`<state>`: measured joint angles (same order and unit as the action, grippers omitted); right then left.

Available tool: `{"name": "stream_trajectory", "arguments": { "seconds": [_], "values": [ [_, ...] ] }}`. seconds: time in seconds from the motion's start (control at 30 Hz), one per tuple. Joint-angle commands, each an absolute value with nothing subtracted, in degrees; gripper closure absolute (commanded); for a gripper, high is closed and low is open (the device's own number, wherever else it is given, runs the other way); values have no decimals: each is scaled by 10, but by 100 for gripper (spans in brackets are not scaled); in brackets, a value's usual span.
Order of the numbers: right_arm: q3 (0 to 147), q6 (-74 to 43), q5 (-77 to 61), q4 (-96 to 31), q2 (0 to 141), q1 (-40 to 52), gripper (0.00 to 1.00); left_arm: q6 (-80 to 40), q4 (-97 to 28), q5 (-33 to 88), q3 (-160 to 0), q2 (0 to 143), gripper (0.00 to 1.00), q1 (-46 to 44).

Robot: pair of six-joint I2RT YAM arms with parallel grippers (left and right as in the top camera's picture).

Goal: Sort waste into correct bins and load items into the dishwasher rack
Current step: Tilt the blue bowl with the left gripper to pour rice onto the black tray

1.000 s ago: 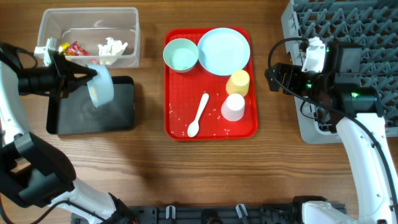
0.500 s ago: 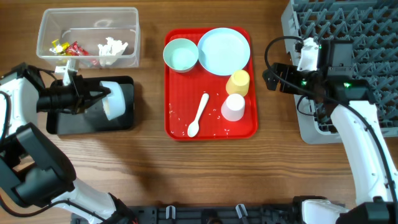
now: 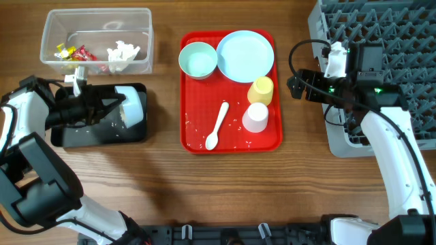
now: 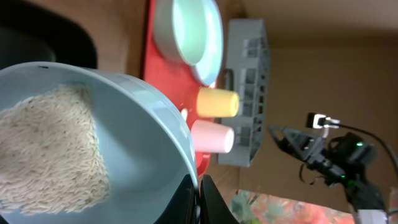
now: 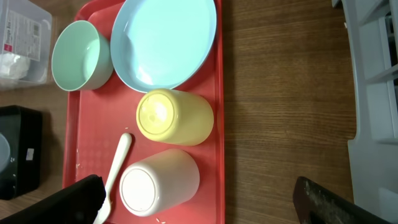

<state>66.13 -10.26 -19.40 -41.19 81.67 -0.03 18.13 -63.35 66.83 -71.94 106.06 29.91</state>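
left gripper (image 4: 196, 200) clamped on rim of tilted blue bowl (image 4: 134, 149) of rice (image 4: 50, 152) over black tray (image 3: 95, 133); right gripper (image 3: 296, 86) wide open, empty

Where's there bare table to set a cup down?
Bare wood runs along the front, below the black tray and red tray, and between them. The red tray is crowded; the right gripper hangs over the gap beside the rack.

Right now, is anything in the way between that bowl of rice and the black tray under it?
Nothing visible. The left pincer holds the bowl tilted directly over the black tray, with no object between them.
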Motion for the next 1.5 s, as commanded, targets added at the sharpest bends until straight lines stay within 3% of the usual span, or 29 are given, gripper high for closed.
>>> {"name": "stream_trajectory", "arguments": {
  "seconds": [0.0,0.6,1.47],
  "values": [
    [670,-105,-188,-412,822,1,0,191,-622,747,-707,1050,96,321],
    [670,-105,-188,-412,822,1,0,193,-608,886,-682,1050,96,355],
    [670,-105,-188,-412,822,1,0,173,-613,903,-682,1050,96,355]
  ]
}}
